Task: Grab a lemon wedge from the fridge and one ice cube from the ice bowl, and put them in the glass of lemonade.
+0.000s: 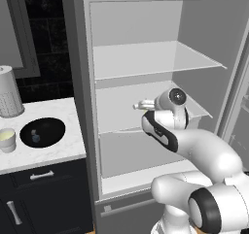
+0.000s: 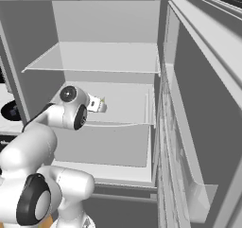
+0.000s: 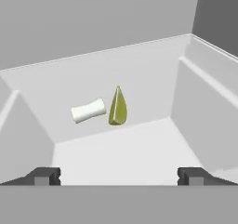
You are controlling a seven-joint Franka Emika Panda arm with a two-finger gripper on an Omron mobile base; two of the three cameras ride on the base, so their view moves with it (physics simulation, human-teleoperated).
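The fridge (image 1: 79, 87) stands open, and my arm reaches onto its middle shelf (image 1: 116, 116). The lemon wedge (image 3: 117, 108), a yellow-green sliver beside a whitish piece, lies around the middle of the shelf, a short way ahead of my gripper (image 3: 119, 176) and between the lines of its two fingers. The gripper (image 1: 142, 105) is open and holds nothing. On the counter to the left sits the black ice bowl (image 1: 56, 126) with a small ice cube (image 1: 35, 137) inside. The glass of lemonade (image 1: 7, 140) stands just left of the bowl.
A tall grey-white perforated cylinder (image 1: 8, 98) stands at the counter's back. The fridge door (image 2: 203, 109) hangs open on the right. Shelf side walls (image 3: 204, 111) flank the gripper, and another shelf (image 1: 151, 58) runs above. Dark cabinets (image 1: 39, 194) sit under the counter.
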